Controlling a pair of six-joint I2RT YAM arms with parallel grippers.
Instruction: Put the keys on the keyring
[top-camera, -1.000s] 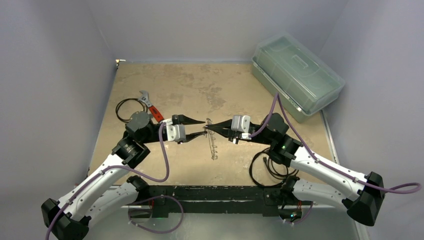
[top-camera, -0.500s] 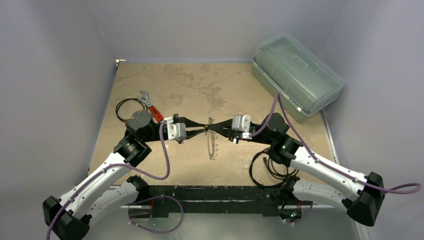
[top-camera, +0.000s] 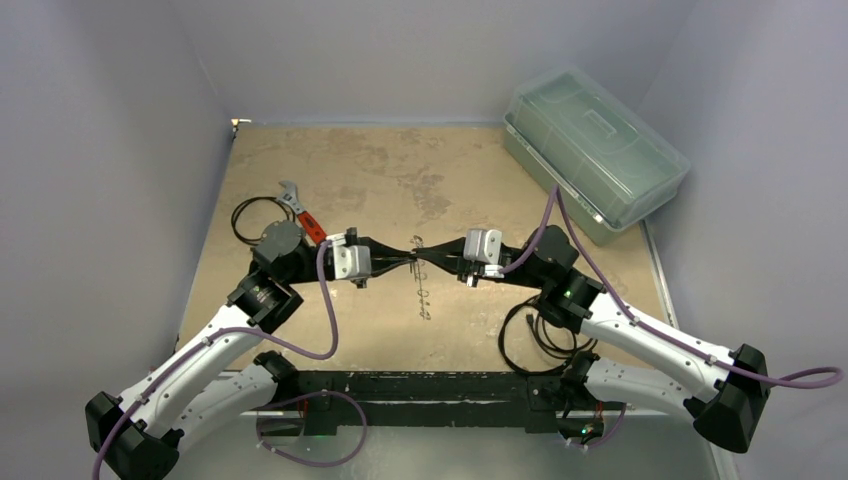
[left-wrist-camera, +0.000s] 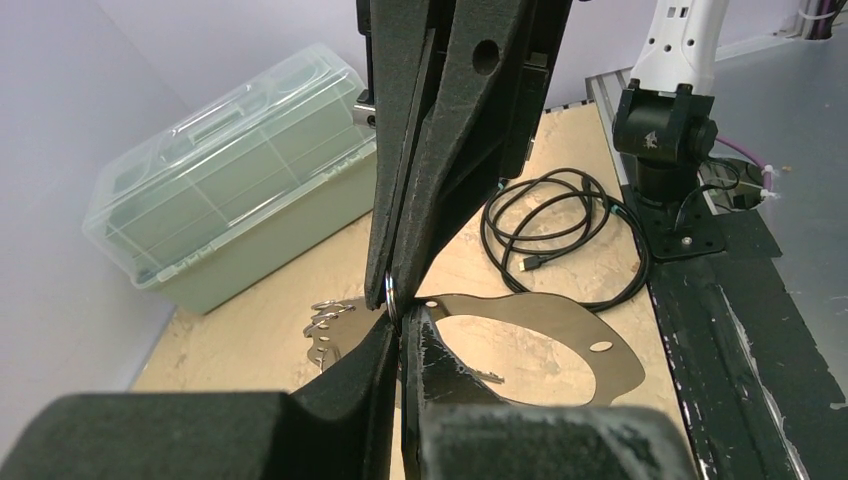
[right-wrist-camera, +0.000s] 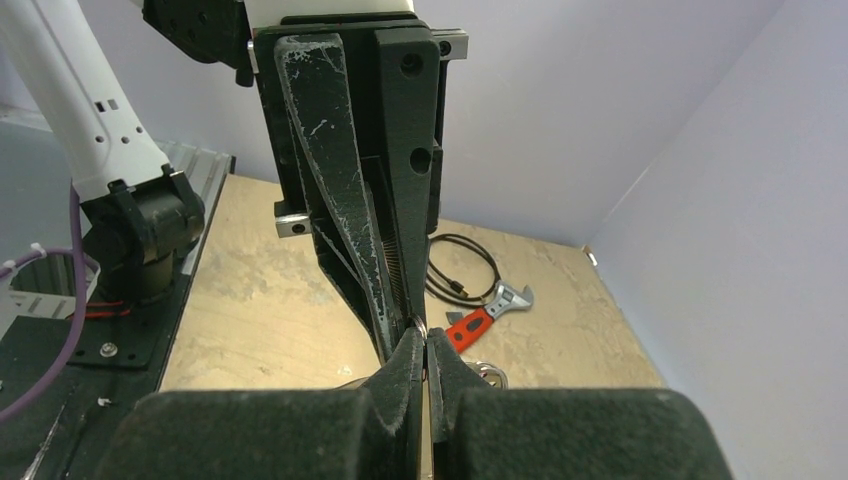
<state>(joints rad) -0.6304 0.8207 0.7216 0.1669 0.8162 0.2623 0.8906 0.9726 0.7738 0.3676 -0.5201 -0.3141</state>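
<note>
The large thin silver wire keyring (top-camera: 424, 295), hung in mid-air, is now clamped by the newly closed left gripper (top-camera: 409, 257) and the right gripper (top-camera: 421, 252), so threading is judged ready.

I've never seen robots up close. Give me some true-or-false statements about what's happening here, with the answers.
1. The left gripper and right gripper meet tip to tip over the table. True.
2. Both are wide open. False: each is shut on the thin keyring.
3. A red-handled wrench lies on the table's left side. True.
4. The green box stands open. False: its clear lid is on.
5. A black cable is coiled inside the box. False: it lies on the table, right side, near edge.
</note>
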